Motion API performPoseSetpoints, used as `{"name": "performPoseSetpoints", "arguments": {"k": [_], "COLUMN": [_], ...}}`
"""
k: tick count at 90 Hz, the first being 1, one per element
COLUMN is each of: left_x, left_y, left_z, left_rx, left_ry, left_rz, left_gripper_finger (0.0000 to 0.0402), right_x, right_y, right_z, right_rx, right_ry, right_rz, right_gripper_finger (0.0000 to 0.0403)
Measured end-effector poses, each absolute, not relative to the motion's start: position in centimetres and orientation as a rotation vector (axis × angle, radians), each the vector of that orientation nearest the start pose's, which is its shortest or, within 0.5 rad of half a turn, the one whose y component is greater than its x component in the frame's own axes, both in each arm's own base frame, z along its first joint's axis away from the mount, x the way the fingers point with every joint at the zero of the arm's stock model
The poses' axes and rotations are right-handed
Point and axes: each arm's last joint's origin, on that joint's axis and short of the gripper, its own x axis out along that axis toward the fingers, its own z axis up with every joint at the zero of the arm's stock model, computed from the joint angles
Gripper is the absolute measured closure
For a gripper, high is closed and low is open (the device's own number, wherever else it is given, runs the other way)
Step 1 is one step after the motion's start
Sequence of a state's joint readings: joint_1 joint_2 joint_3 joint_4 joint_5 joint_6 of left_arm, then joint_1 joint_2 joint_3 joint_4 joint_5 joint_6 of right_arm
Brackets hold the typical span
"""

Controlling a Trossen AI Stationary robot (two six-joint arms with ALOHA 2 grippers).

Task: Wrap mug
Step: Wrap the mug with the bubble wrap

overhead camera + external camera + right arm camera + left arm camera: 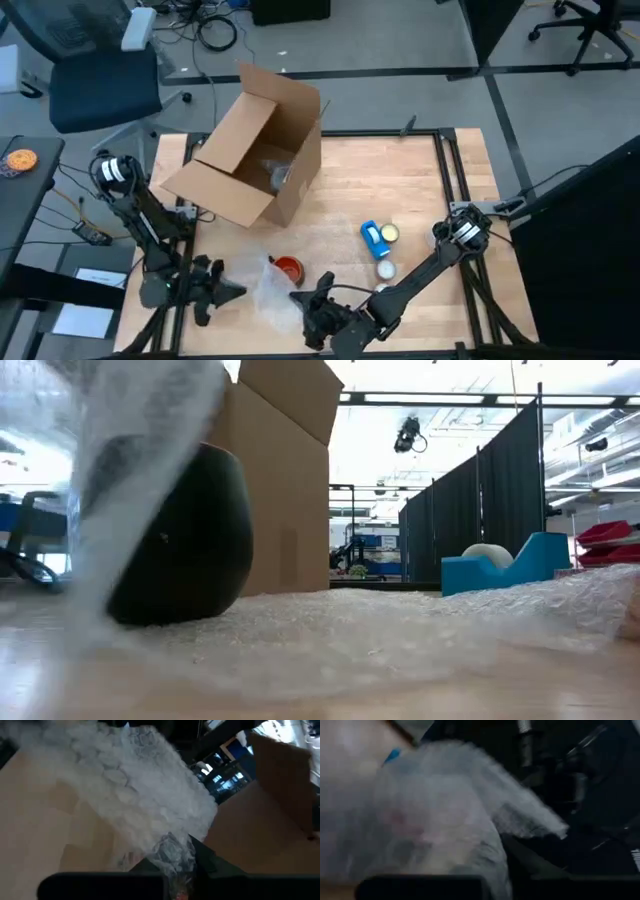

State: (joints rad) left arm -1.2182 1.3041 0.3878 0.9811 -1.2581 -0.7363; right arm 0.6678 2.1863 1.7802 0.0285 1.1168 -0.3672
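1. Two dark arms are working low over the near edge of the wooden counter [400, 190], one at each side of a crumpled sheet of bubble wrap [272, 290].
2. The left gripper [232, 290] is sitting just left of the sheet, pointing toward it; whether its fingers are released or clenched cannot be told, since its wrist view is showing only a blur of plastic close ahead.
3. The right gripper [300, 298] is sitting at the sheet's right edge, and its wrist view is showing a bunched corner of bubble wrap [172, 851] pinched between the fingers, so they are clenching the sheet.
4. The mug [287, 268] is lying on the bubble wrap between the two grippers, red inside as seen from above and dark on the outside in the low view [185, 540], with a raised flap of bubble wrap [130, 470] partly covering it.
5. An open cardboard box [255, 150] is standing upright at the far left of the counter, well apart from the mug.
6. A blue tape dispenser [374, 237] is sitting to the right of the mug, with two small round things [386, 252] just beside it.
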Motion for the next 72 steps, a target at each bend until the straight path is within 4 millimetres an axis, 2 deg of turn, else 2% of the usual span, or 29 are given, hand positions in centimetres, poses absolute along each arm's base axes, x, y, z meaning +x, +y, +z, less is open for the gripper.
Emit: {"name": "performPoseSetpoints", "arguments": {"k": [13, 28, 48, 63, 72], "left_x": [9.9, 9.8, 9.5, 9.0, 9.0], "left_y": [-19.5, -19.2, -19.3, -19.3, -19.2], "left_z": [21.7, 21.9, 21.8, 21.8, 21.8], "left_rx": [-0.741, -0.701, -0.683, -0.647, -0.618], "left_ry": [-0.083, -0.096, -0.091, -0.088, -0.089], "left_rz": [0.113, 0.195, 0.19, 0.225, 0.264], "left_gripper_finger": [0.04, 0.0401, 0.0402, 0.0402, 0.0402], "right_x": [40.4, 40.3, 40.3, 39.8, 40.2], "right_y": [28.6, 28.1, 26.2, 25.1, 24.8], "right_z": [24.3, 23.2, 22.1, 22.8, 23.6], "right_rx": [-0.674, -0.614, -0.603, -0.528, -0.465], "right_ry": [0.355, 0.42, 0.563, 0.627, 0.625], "right_rz": [-0.361, -0.303, -0.276, -0.266, -0.16], "right_gripper_finger": [0.0403, 0.0403, 0.0403, 0.0403, 0.0403]}}
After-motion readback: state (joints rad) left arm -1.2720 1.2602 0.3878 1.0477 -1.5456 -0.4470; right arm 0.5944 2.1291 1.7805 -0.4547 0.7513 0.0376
